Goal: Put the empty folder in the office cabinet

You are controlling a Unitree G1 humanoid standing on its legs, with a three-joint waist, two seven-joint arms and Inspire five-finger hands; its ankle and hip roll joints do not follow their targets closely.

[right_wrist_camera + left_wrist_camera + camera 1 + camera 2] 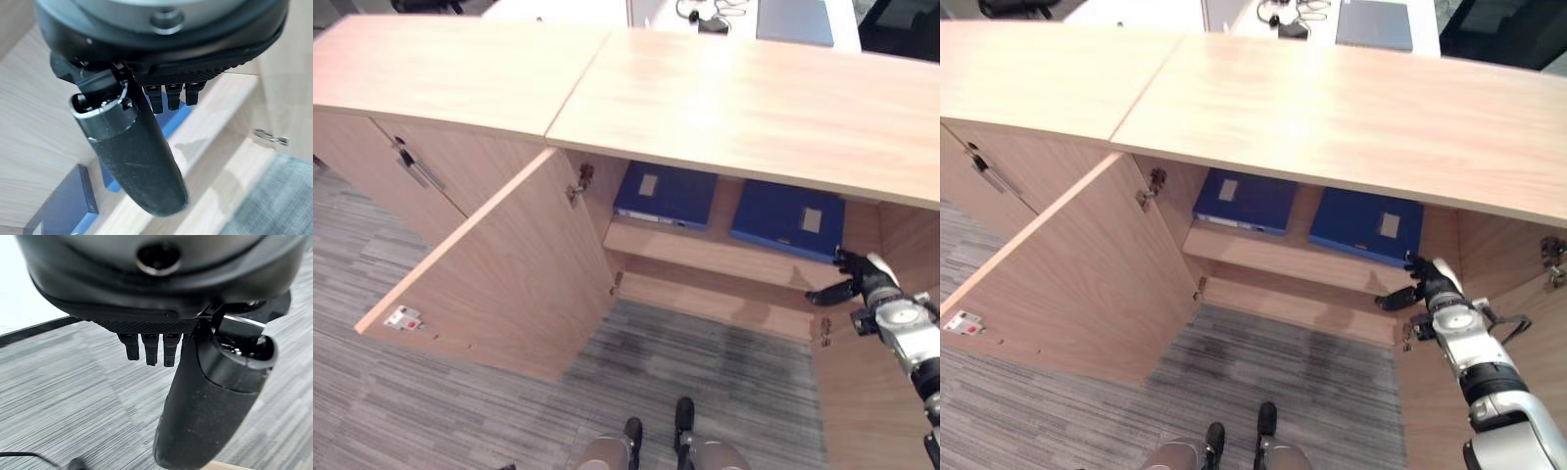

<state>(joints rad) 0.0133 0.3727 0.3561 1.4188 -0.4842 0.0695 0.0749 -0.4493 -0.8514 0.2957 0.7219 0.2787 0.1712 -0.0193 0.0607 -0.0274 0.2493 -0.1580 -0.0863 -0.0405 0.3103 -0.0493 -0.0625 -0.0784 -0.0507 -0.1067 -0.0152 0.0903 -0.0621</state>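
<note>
the right blue folder [790, 217] lies flat on the upper shelf [724, 257] of the cabinet [744, 108], near the right wall, and its front corner sits a little back from the shelf edge. if the hand bumps that corner on its way out, the folder could slide crooked or tip off the shelf and drop to the lower shelf [705, 299] or the carpet [460, 411]. the right door [862, 392] stands open just beside the arm, so a wide swing could knock into it too. a second blue folder [666, 194] lies flat to the left of the first one, a little apart, and a hard push could shove one into the other.

the right hand [858, 276] is at the front corner of the right folder, right by it or just touching; i cannot tell which. its fingers look loose and mostly straight, thumb sticking out to the side, and it holds nothing.

the left hand [195, 396] hangs over the carpet, away from the cabinet, fingers relaxed, holding nothing.

the left door [499, 274] is swung wide open.
</note>
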